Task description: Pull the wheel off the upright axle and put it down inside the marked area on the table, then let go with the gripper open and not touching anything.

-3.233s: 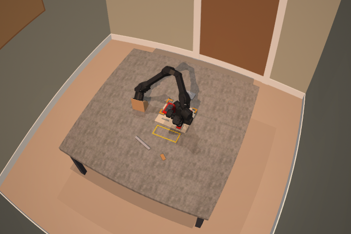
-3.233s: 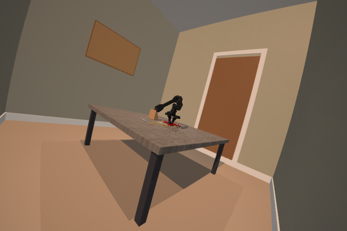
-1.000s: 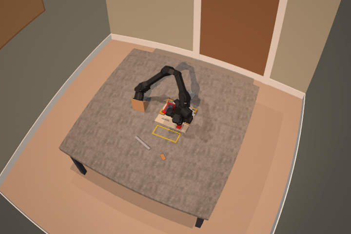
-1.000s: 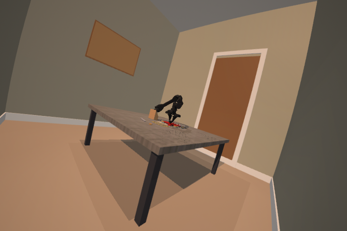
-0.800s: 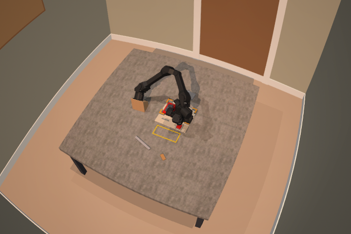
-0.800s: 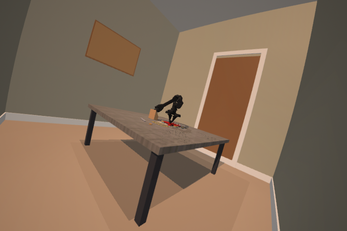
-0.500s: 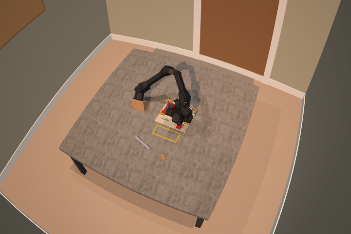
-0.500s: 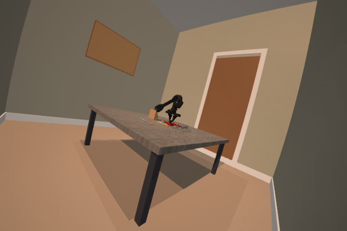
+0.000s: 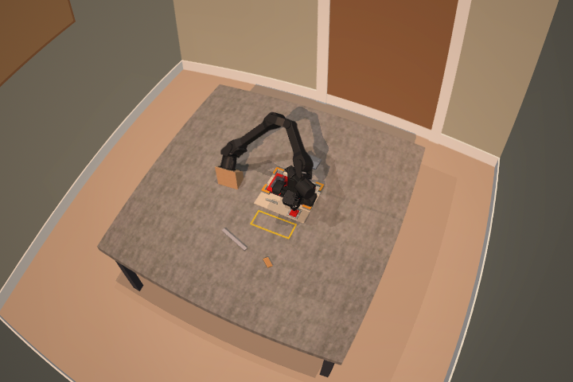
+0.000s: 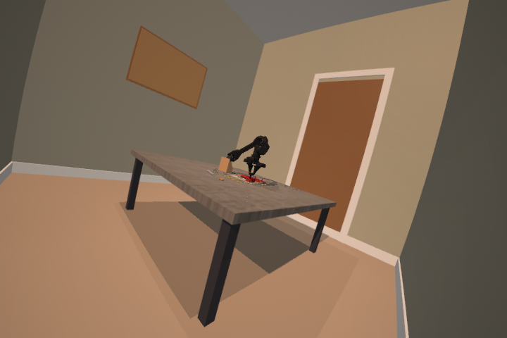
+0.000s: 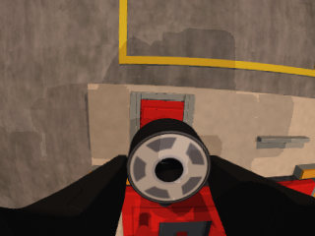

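The wheel (image 11: 189, 169) has a black tyre and a light spoked face with a dark hub hole. My gripper (image 11: 167, 163) (image 9: 294, 207) (image 10: 251, 175) is shut on it, one finger at each side, over the beige board (image 11: 108, 123) (image 9: 262, 200). The upright axle is not clearly seen; the wheel and the arm may hide it, and I cannot tell whether it is in the hub. The marked area's yellow outline (image 11: 197, 61) (image 9: 270, 230) lies on the table beside the board, beyond the wheel in the wrist view.
A red block (image 11: 162, 108) in a grey frame sits on the board between wheel and outline. A short grey bar (image 11: 283, 143) is on the board at the right. A long grey bar (image 9: 234, 239) and an orange block (image 9: 267, 261) lie on the table beyond the outline.
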